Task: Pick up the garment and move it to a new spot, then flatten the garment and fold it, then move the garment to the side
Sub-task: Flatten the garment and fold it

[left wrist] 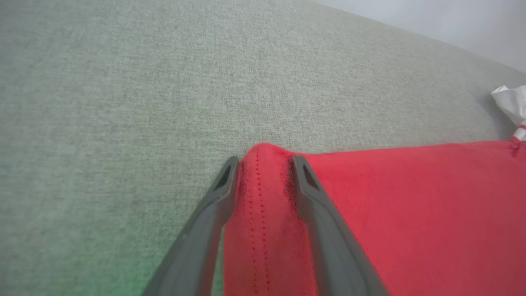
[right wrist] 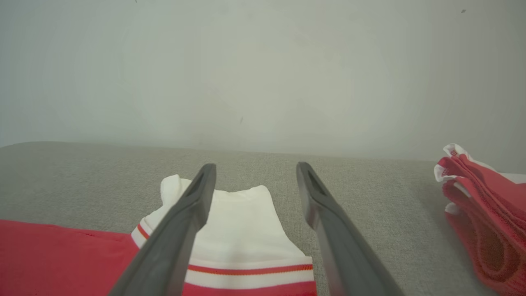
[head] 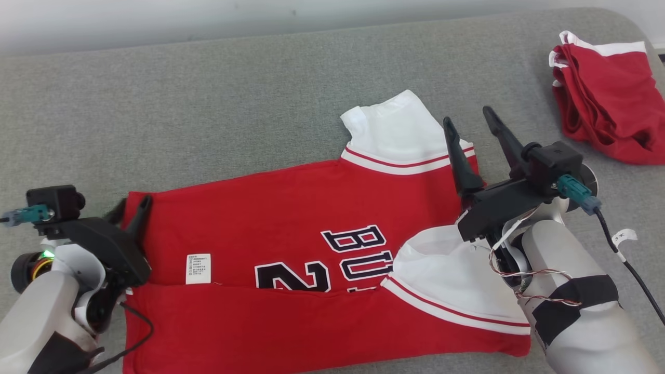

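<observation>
The left gripper (left wrist: 265, 161) is closing on the hem of the red jersey (head: 260, 208) at 9 o'clock, while the right gripper (head: 467, 115), jaws spread wide, hovers by its white sleeve (head: 395, 124) at 3 o'clock.

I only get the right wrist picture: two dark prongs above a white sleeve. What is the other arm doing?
Observer: The left pincer is closing its fingers on a red corner of the jersey.
Operator: Is the shirt lying flat?
Observer: No. In the head view its near edge is folded over, covering the bottom of the dark lettering.
Operator: Anything else on it?
Observer: A white care label shows just above that fold.
</observation>
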Motion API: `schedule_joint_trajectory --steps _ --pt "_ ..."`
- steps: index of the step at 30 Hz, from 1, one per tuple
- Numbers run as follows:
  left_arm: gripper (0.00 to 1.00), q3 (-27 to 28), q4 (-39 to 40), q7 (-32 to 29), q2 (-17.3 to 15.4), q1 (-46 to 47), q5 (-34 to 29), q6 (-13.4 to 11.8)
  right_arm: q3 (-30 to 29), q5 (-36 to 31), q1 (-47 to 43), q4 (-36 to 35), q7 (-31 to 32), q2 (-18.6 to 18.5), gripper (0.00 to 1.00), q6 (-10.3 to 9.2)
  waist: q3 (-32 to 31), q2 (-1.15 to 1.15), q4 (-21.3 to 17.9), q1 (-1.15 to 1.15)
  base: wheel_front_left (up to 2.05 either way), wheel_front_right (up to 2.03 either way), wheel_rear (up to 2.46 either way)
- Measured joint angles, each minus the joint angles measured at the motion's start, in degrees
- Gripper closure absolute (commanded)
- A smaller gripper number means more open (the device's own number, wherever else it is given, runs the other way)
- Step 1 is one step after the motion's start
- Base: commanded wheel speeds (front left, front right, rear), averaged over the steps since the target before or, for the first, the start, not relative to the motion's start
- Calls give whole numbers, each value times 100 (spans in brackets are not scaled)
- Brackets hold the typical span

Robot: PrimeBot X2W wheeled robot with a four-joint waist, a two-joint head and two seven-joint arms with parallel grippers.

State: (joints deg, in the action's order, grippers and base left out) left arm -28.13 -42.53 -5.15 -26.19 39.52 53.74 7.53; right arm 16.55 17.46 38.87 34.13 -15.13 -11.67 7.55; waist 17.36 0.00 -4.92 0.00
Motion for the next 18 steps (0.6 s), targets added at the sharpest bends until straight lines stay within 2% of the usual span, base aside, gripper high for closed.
schedule_joint_trajectory --steps 1,7,18 --pt "100 -42 -2 1 9 8 14 0 52 2 24 88 0 -19 0 0 -5 0 14 0 0 0 0" --pt "100 -207 167 245 20 52 131 1 364 142 561 828 58 -118 0 0 -31 -1 164 0 0 0 0" --pt "100 -500 614 920 194 283 -90 1 839 467 1915 2171 1051 -319 0 0 170 0 580 0 0 0 0"
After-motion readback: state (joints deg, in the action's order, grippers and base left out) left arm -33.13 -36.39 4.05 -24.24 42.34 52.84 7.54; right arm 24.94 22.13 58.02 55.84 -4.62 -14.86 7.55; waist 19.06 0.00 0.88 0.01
